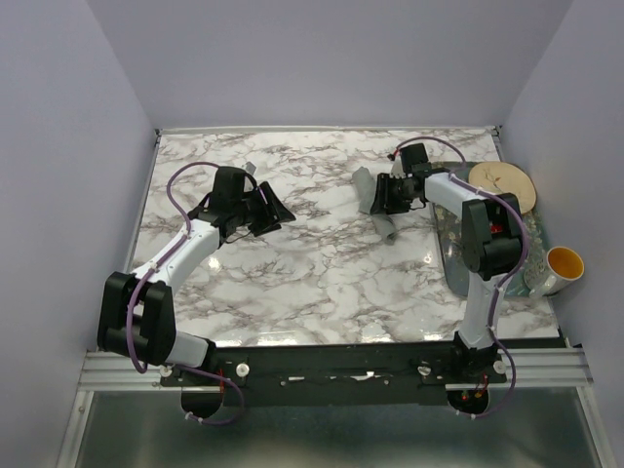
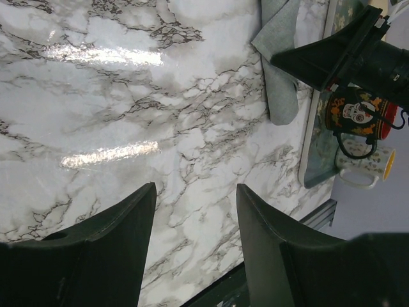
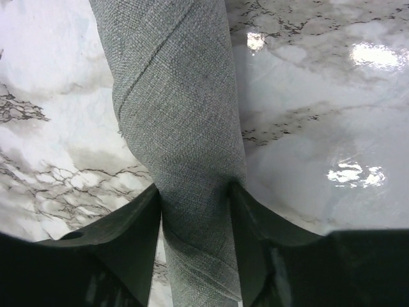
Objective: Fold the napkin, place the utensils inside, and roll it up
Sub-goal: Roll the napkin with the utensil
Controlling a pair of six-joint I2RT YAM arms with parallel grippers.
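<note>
The right claw (image 3: 195, 192) is clamped on the bunched grey-green napkin (image 3: 176, 96), upper right on the marble table (image 1: 312, 273). The left claw (image 2: 195, 188) stands apart, holding nothing.

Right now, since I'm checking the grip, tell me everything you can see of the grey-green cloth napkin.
The grey-green woven cloth napkin is thin, matte fabric, bunched into a long twisted bundle with diagonal folds. The right gripper pinches it between both black fingers; its far end appears to rest on the white marble-patterned table, beside the patterned grey tray. No utensils show in it.
</note>
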